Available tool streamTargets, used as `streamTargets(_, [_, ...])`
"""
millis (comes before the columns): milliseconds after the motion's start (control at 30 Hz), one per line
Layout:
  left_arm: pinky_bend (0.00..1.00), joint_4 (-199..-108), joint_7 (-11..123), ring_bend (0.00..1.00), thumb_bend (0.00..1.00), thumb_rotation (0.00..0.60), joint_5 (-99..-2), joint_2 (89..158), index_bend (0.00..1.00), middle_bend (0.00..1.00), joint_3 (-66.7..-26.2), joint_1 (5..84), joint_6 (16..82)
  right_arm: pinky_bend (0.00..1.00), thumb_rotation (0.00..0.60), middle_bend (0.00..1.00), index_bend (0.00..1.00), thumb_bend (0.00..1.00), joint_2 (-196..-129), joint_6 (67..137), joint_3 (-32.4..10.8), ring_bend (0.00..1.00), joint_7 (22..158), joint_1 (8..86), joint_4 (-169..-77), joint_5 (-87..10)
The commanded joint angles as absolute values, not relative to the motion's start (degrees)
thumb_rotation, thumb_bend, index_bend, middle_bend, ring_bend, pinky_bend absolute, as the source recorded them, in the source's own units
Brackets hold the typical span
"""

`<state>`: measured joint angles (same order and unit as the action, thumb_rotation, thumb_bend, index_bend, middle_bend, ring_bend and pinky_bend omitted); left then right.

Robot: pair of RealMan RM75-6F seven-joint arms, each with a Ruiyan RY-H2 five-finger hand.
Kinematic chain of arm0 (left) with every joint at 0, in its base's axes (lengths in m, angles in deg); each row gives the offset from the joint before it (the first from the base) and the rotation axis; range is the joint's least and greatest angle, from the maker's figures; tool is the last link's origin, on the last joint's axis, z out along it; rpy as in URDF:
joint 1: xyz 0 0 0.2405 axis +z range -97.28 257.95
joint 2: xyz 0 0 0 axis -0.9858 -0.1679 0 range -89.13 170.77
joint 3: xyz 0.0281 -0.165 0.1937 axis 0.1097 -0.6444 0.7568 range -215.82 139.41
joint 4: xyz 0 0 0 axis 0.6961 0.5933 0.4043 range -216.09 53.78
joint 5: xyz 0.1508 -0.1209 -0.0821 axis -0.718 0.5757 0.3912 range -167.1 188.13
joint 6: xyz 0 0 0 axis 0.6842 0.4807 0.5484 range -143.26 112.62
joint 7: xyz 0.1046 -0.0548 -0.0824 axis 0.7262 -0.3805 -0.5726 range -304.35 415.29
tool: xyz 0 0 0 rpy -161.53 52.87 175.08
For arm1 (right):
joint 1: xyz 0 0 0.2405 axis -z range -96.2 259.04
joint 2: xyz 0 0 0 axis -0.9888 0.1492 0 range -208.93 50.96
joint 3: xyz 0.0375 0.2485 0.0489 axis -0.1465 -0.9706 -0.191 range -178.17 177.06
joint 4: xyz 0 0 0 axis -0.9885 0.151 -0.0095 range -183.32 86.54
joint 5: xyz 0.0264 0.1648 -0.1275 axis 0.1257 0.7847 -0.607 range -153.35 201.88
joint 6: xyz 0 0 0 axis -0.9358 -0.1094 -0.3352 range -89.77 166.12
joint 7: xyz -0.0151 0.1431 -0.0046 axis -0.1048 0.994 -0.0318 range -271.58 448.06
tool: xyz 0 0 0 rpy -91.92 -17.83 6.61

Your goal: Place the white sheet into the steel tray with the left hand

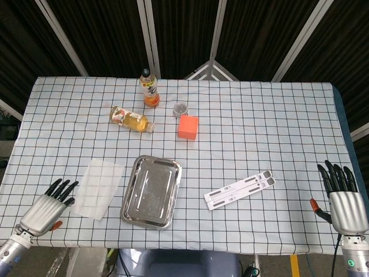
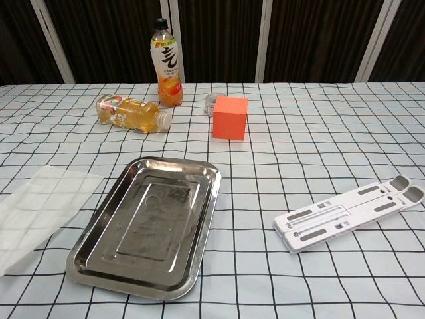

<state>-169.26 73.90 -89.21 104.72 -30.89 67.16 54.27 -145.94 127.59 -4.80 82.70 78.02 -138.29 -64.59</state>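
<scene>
The white sheet (image 1: 97,188) lies flat on the checked tablecloth, just left of the steel tray (image 1: 151,191), which holds nothing. The chest view shows the sheet (image 2: 40,212) and the tray (image 2: 149,226) side by side, with no hand in frame. My left hand (image 1: 46,208) hovers at the near left, fingers apart and empty, its fingertips close to the sheet's near left corner. My right hand (image 1: 343,202) is open and empty at the near right edge of the table.
A white folding stand (image 1: 240,189) lies right of the tray. Farther back are an orange box (image 1: 188,127), a small glass jar (image 1: 181,108), a lying bottle (image 1: 131,119) and an upright bottle (image 1: 149,89).
</scene>
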Motion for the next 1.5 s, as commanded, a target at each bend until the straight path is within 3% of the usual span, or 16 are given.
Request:
streamTargets(33, [0.00,-168.0,74.8,0.00,0.21,0.600,-89.9,104.4,0.35,0.00,-30.7,66.4,53.4,0.00,0.600,0.00,0.00,0.33,-145.9,127.5,-4.8,0.00,82.8,78.1,-138.3,-64.5])
streamTargets(633, [0.00,-159.7,73.6,0.00,0.24,0.600,-90.6,108.9,0.41,0.00,-30.8,62.7,49.8,0.00,0.600,0.00,0.00,0.33,-145.9,127.7,-4.8,0.00,83.1,78.1,-138.3,-64.6])
streamTargets(1167, [0.00,-160.5,74.9,0.00,0.26,0.600,-88.5,110.9,0.43,0.00,-30.8,59.9,45.4,0.00,0.600,0.00,0.00,0.33,-145.9,128.1,-4.9,0.00,84.0,78.2,-138.2,-64.8])
streamTargets(1500, [0.00,-161.1,75.5,0.00,0.36,0.600,-87.9,112.4,0.47,0.00,-31.0,58.5,44.3,0.00,0.600,0.00,0.00,0.33,-145.8,128.0,-4.9,0.00,84.2,78.4,-138.5,-64.6])
